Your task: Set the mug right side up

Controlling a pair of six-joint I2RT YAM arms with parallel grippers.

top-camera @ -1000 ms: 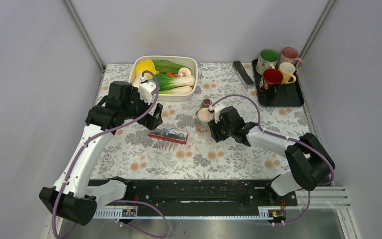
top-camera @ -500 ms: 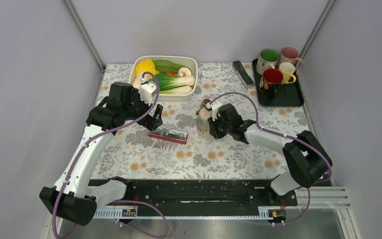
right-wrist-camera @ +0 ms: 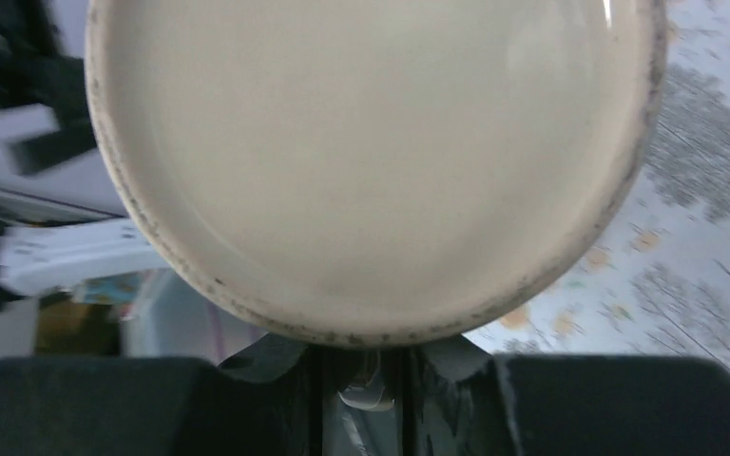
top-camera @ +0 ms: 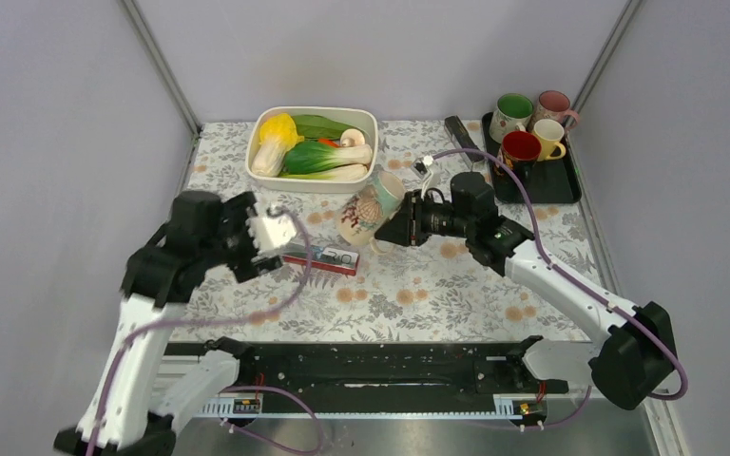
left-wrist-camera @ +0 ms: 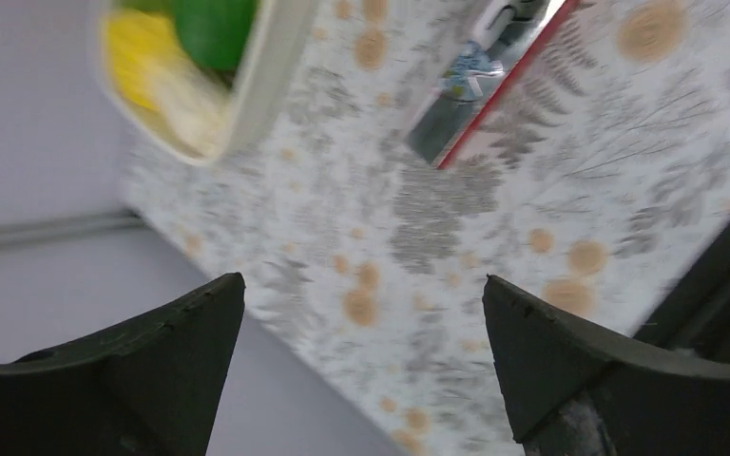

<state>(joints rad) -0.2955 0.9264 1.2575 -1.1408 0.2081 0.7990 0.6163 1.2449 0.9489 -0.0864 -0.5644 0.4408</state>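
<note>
The mug is cream with a shell pattern. It hangs tilted above the tablecloth, near the white dish. My right gripper is shut on it from the right. In the right wrist view one round cream end of the mug fills the frame, and the gripper is closed on a part of the mug just under it. My left gripper is open and empty, left of the red-edged box. In the left wrist view only tablecloth lies between its fingers.
A white dish of vegetables stands at the back, also in the left wrist view. A red-edged box lies mid-table. A black tray with several mugs is back right, and a dark bar lies beside it.
My right gripper has lifted the mug off the table, carried it up and left, and tilted it. My left arm has pulled back toward the near left.
</note>
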